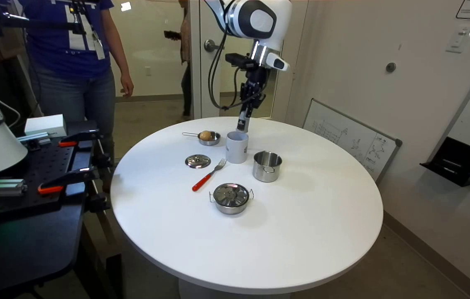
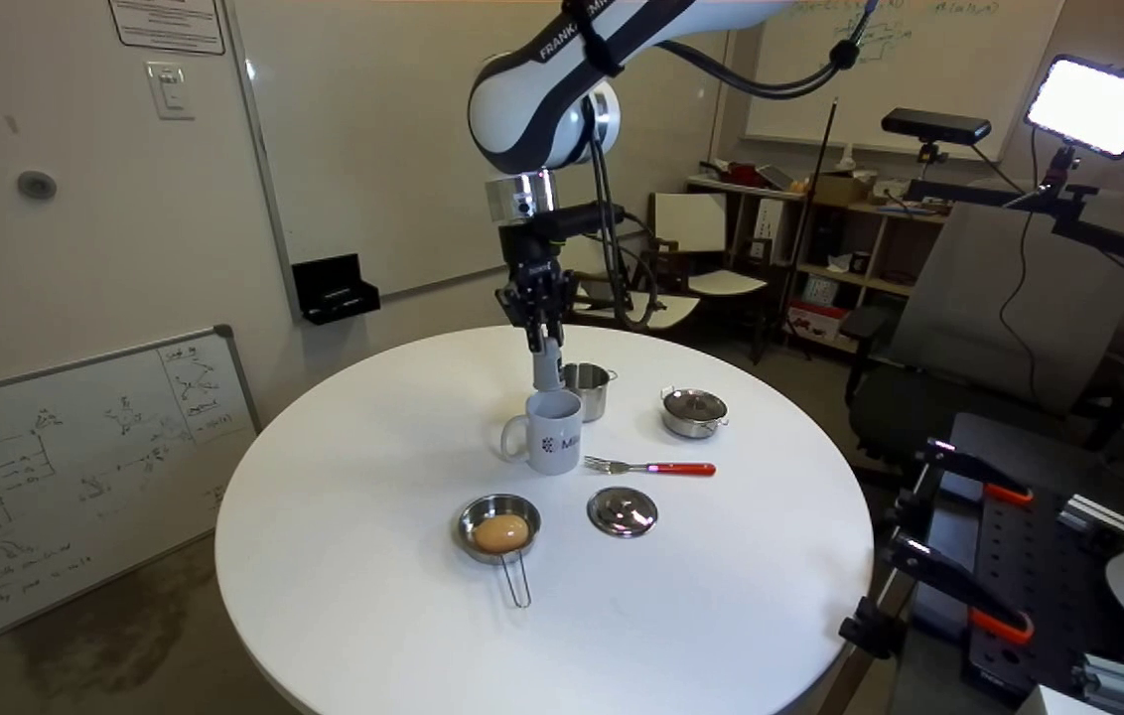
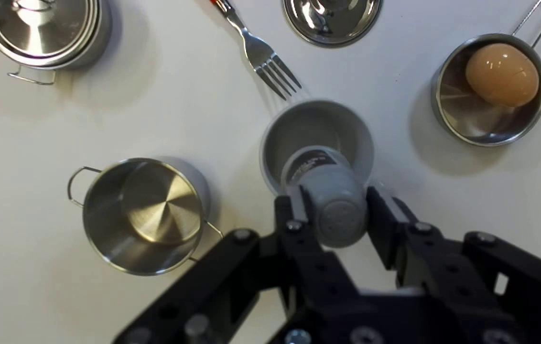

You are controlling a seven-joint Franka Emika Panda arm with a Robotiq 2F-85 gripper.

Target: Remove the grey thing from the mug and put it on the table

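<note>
Grey bottle is held by the tool, whose jaws are closed against its sides. It hangs slightly tilted, just above the mouth of the white mug. This mug stands upright on the round bench, with the fork just beside it and the open steel pot near.

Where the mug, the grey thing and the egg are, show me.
Mug (image 2: 552, 429): in an exterior view, on its outer wall.
Grey thing (image 3: 331, 191): in the wrist view, on its side.
Egg (image 3: 502, 75): in the wrist view, on the middle of its shell.
</note>
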